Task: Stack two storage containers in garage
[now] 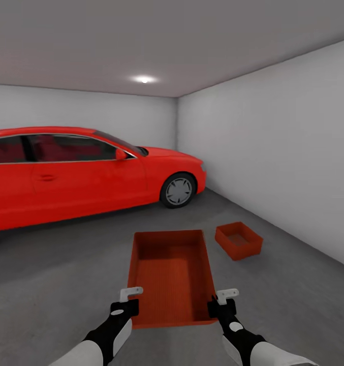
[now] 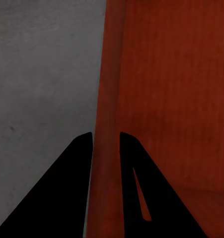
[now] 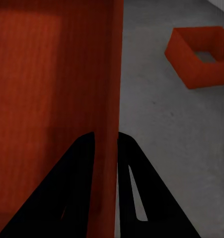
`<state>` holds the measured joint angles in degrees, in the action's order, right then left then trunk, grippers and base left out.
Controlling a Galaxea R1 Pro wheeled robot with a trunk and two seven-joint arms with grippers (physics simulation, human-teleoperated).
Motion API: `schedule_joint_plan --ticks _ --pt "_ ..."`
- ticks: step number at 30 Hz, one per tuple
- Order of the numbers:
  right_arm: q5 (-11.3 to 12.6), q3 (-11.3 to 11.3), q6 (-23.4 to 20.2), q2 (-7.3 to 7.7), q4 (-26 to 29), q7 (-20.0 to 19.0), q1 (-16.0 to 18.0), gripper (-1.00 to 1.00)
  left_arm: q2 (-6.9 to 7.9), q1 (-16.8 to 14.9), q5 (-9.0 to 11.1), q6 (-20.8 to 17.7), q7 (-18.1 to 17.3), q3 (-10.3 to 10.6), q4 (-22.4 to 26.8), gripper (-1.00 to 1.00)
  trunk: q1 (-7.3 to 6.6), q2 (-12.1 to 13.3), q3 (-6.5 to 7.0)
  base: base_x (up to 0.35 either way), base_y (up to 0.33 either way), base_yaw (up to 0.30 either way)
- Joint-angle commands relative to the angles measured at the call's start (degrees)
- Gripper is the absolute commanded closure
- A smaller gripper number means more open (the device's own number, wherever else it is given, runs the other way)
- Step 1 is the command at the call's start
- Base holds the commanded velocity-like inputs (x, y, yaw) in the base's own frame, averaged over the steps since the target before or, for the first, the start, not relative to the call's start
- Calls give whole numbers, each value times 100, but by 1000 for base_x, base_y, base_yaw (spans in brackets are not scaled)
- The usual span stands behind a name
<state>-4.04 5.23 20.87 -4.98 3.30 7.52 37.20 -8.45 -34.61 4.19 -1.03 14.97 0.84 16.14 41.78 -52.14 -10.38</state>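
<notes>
Bare garage: plain white-grey walls [image 1: 273, 147], a grey ceiling with one round lamp [image 1: 144, 79], and speckled dark grey concrete floor [image 1: 55, 264]. A red car [image 1: 80, 170] is parked along the back wall.

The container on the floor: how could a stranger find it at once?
Start at the red car, then look right toward the white side wall. The orange-red container on the floor sits there alone, whereas its twin is held by both grippers.
</notes>
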Motion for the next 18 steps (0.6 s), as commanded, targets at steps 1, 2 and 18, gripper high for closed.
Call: schedule_joint_plan --ticks 1,2,18 --pt "89 -268 23 3 -23 83 6 100 45 -2 -85 165 93 -49 30 100 4 -6 -8 298 224 -285" --pt "92 -268 23 2 -23 83 6 100 45 -2 -85 165 93 -49 30 100 4 -6 -8 298 224 -285" --pt "88 -267 23 -1 -23 83 6 100 45 -2 -85 165 93 -49 30 100 4 -6 -8 298 224 -285"
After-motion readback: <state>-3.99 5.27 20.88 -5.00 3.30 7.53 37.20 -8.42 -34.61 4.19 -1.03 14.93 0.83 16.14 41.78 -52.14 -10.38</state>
